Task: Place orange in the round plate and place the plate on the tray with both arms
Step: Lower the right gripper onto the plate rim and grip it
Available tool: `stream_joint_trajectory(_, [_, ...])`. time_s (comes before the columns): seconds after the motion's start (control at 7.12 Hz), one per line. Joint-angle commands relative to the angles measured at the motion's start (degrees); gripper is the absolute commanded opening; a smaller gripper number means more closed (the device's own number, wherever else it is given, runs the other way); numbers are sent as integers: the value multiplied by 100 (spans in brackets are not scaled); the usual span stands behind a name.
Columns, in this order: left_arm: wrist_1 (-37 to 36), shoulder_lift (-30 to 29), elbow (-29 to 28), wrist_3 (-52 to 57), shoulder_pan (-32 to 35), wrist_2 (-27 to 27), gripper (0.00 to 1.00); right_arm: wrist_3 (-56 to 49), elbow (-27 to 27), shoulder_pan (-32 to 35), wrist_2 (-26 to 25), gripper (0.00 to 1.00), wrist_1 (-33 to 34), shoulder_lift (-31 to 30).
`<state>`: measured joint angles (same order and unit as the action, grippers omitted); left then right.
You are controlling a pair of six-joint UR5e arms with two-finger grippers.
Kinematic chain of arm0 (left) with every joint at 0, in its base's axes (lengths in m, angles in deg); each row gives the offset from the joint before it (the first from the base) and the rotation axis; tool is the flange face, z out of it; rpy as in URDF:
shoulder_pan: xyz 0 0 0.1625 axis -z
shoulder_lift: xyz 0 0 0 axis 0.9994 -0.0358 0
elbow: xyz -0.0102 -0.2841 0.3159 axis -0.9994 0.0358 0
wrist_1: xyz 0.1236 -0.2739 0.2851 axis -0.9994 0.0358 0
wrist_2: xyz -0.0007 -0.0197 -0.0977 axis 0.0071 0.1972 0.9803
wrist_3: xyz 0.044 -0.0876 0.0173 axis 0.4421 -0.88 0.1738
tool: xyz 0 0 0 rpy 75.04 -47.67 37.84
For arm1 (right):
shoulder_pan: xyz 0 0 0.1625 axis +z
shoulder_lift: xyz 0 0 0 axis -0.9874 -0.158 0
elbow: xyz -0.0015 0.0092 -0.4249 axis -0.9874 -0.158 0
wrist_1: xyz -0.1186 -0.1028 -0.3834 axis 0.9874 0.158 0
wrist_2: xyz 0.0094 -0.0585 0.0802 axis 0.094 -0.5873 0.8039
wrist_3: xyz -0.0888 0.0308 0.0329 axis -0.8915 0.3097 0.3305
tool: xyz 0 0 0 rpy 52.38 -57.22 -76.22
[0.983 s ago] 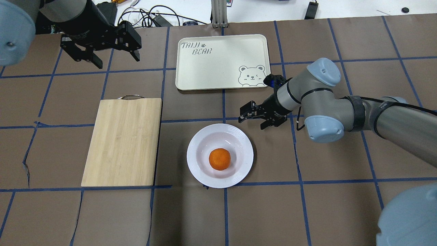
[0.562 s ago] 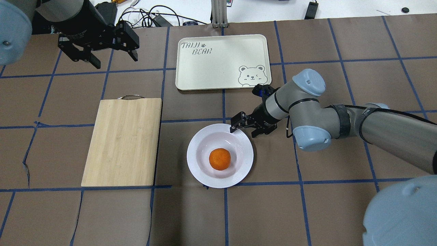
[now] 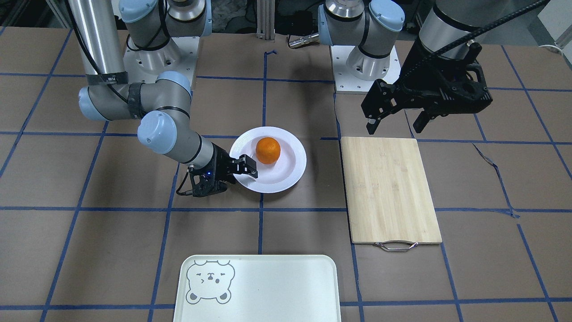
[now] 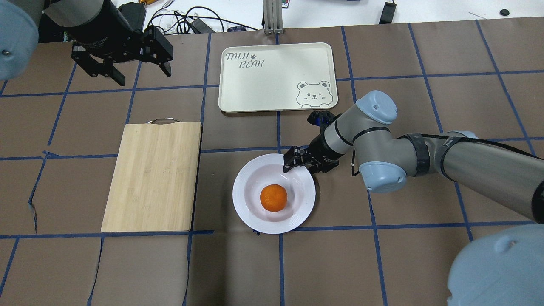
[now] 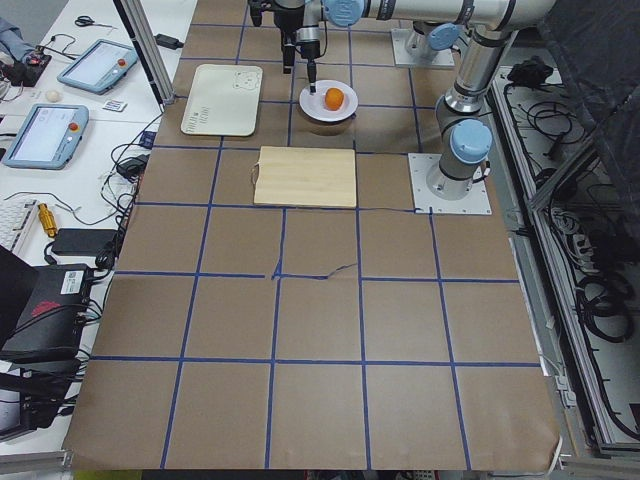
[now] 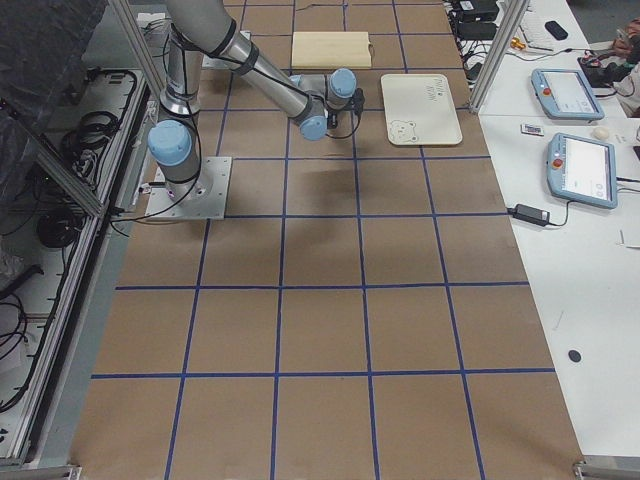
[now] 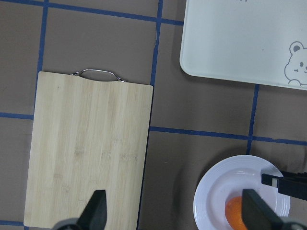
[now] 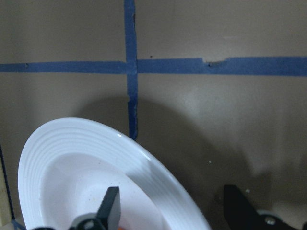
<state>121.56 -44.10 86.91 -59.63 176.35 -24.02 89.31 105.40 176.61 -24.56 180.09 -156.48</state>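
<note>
Orange (image 4: 273,198) sits in the sunken centre of the round plate (image 4: 246,212), just robot-side of the right end effector (image 4: 302,168) and not touching it. Plate is flat on the surface (image 4: 382,255).

Right end effector is low at the plate's far-right rim, jaws open and straddling it. In the wrist view one finger (image 8: 111,203) is over the inside of the plate, the other (image 8: 237,203) is outside over the surface, with the rim between them. There's a gap on both sides, nothing clamped. Front view shows the same: upper finger over the rim, close to the orange.

Bamboo cutting board (image 4: 153,176) is to that end effector's left, past the plate and apart from it, metal handle on the far end.

Tray (image 4: 272,85) lies beyond the right end effector, apart from it, bear outline at the corner closest to it. Nothing on it.

Left end effector (image 4: 142,74) hangs high above the surface over the gap between the board and the plate, nearer the robot than the tray. Jaws wide open, empty.
</note>
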Motion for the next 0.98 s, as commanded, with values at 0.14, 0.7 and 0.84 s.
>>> stream_joint_trajectory(0.14, [0, 0, -1, 0, 2, 0, 100, 43, 95, 19, -135, 79, -16, -46])
stream_joint_trajectory(0.7, [0, 0, -1, 0, -7, 0, 100, 34, 140, 168, -128, 32, -7, -73])
stream_joint_trajectory(0.84, [0, 0, -1, 9, -7, 0, 100, 34, 131, 169, -128, 13, 10, -73])
